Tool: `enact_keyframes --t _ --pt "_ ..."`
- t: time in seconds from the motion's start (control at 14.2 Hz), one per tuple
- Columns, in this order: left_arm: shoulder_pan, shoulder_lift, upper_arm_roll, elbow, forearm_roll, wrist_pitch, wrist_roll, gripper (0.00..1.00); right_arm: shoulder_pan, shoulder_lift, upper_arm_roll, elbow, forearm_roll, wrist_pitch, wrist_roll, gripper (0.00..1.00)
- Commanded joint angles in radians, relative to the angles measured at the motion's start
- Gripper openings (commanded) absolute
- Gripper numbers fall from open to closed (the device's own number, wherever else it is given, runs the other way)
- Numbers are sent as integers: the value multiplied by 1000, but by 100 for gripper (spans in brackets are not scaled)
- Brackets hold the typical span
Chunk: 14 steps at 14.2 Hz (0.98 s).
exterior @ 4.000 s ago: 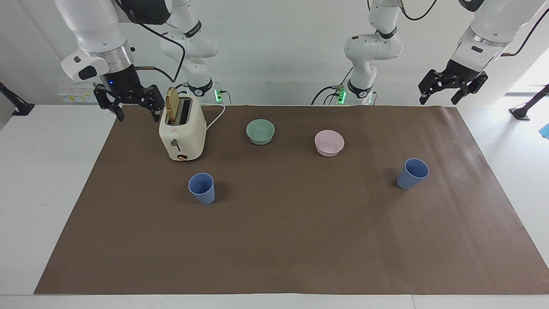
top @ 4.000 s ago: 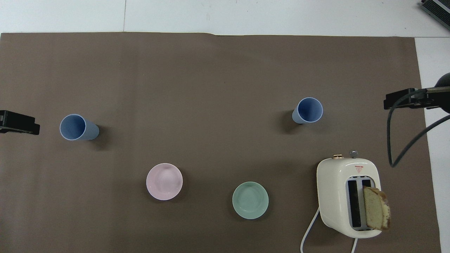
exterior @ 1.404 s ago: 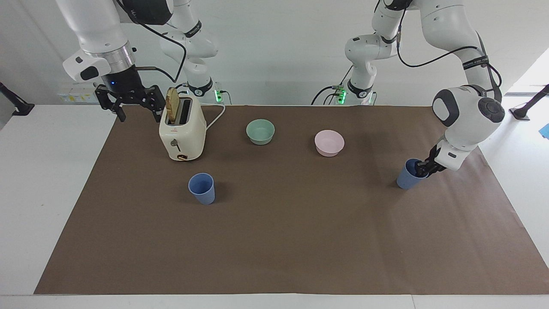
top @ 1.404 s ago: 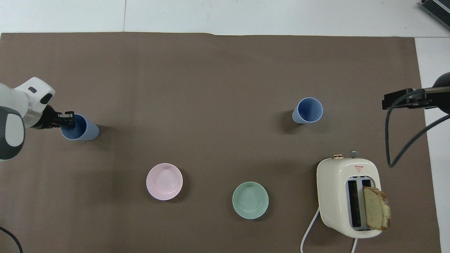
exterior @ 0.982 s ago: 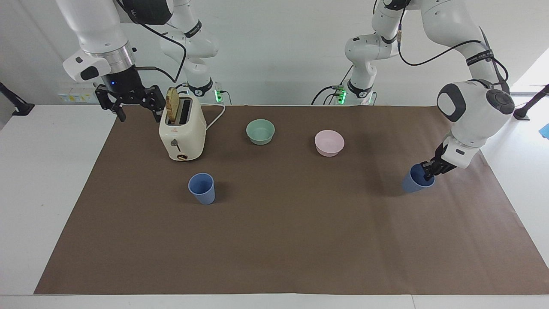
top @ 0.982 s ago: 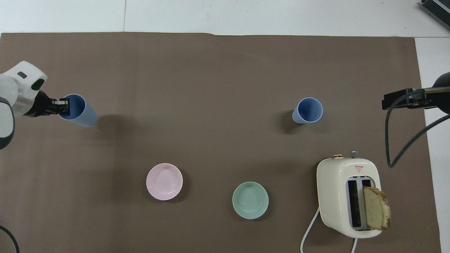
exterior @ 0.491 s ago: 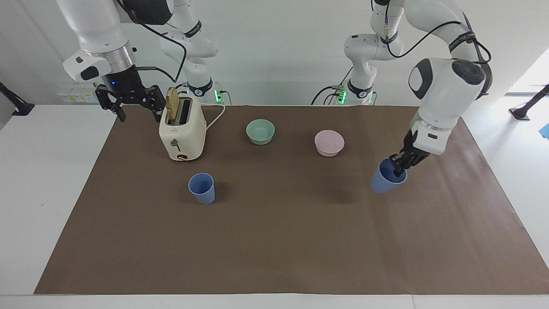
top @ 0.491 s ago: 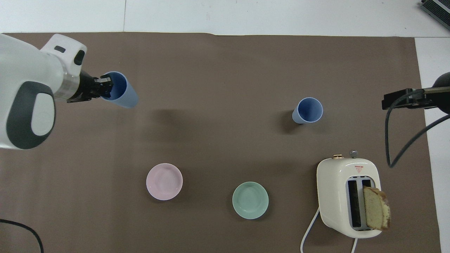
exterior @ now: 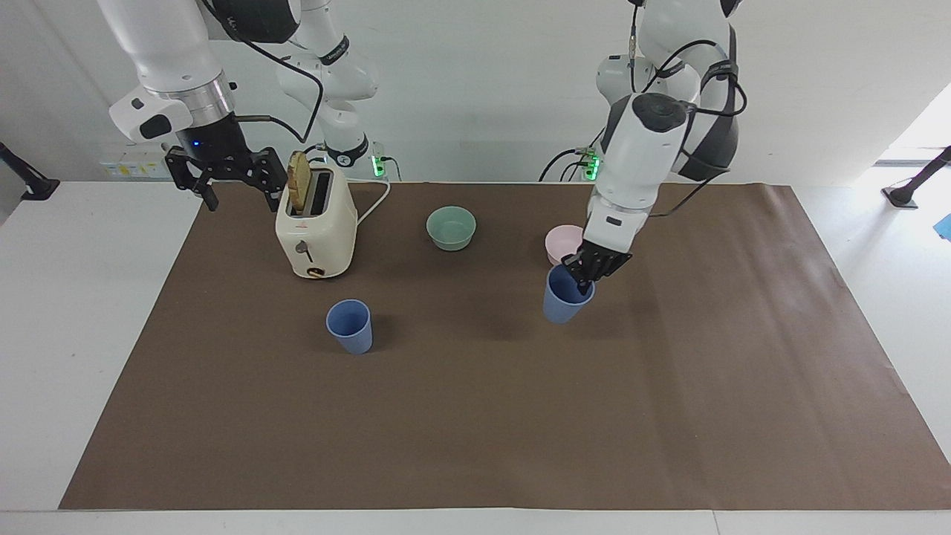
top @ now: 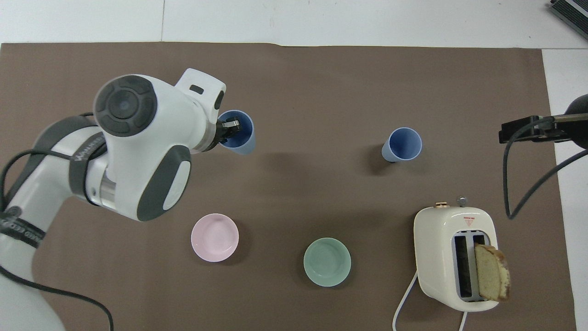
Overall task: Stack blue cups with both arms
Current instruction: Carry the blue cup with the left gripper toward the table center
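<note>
Periwinkle plastic is what catches the eye from across the table: the left gripper [exterior: 585, 272] is pinched tight on the rim of one blue cup [exterior: 566, 298], one finger dipped inside the mouth and the other outside, so the cup hangs upright and clear of the brown mat [exterior: 475, 416], throwing a soft shadow beneath; a rim grip like that leaves the tapered body free to drop into another cup. It hangs over the mat well apart from the pink bowl [exterior: 561, 239], farther from the robots. The second blue cup [exterior: 349, 325] stands upright on the mat toward the right arm's end, farther from the robots than the toaster [exterior: 316, 230] with its slice of bread [exterior: 298, 180]; I'd guess that is the target. The right gripper [exterior: 223, 172] waits with its fingers spread wide, holding nothing, above the mat's edge beside the toaster. The green bowl [exterior: 451, 227] plays no part. From overhead, the left arm's bulky wrist covers much of its end of the mat, and the carried cup [top: 239, 133] shows its open mouth with the fingertips [top: 231, 124] on the rim; the standing cup [top: 403, 144] is well apart from it, so most of the carry seems yet to come. Only the right gripper's [top: 523, 130] dark edge shows here.
</note>
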<state>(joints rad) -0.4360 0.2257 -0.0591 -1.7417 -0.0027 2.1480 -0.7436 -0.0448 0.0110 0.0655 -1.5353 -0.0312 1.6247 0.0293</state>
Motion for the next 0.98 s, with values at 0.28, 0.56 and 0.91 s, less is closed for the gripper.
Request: enact_keyframes --t 0.28,0.56,0.91 --pt "-81 43 19 -105 81 148 -31 0 -1 -13 5 -20 -12 18 -3 100" --pt "-110 44 19 -157 81 237 -48 0 -1 -13 5 -20 -12 18 -3 100" --pt "-130 40 19 -186 81 263 -48 0 -1 -13 5 -20 -12 18 -3 100"
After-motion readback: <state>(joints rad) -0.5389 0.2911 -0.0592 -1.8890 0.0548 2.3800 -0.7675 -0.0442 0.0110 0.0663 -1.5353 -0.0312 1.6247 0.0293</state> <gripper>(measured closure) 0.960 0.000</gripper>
